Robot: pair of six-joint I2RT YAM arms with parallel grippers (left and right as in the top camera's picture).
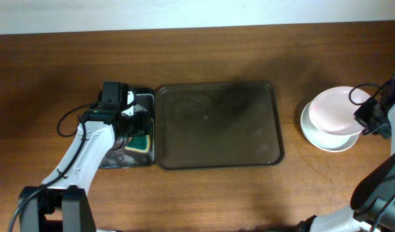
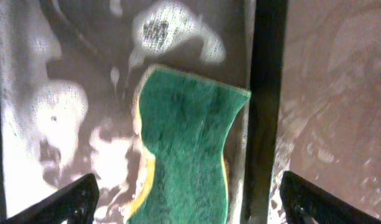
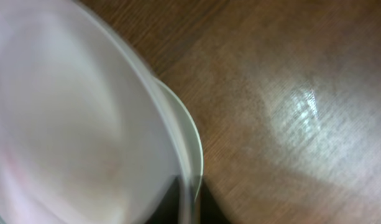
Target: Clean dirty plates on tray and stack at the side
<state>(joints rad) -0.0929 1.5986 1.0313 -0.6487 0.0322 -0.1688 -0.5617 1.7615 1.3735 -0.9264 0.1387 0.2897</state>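
Observation:
The dark brown tray (image 1: 216, 164) lies mid-table with no plates on it. The plates stand at the right of the table. A pinkish plate (image 1: 331, 108) sits on top, shifted toward the far side over a whitish plate (image 1: 321, 138). I cannot tell whether a third plate is under them. My right gripper (image 1: 365, 120) is shut on the pinkish plate's right rim. In the right wrist view the plate (image 3: 72, 124) is blurred, the lower rim (image 3: 192, 140) shows beneath it, and the jaws (image 3: 190, 202) pinch the edge. My left gripper (image 1: 138, 129) is open over the green sponge (image 1: 140, 142).
The narrow black tray (image 1: 118, 161) touches the brown tray's left side and holds the sponge (image 2: 184, 149). In the left wrist view its wet floor (image 2: 53, 93) shines, and the open fingers (image 2: 187, 199) straddle the sponge and the tray rim (image 2: 265, 93). Cables run near both arms.

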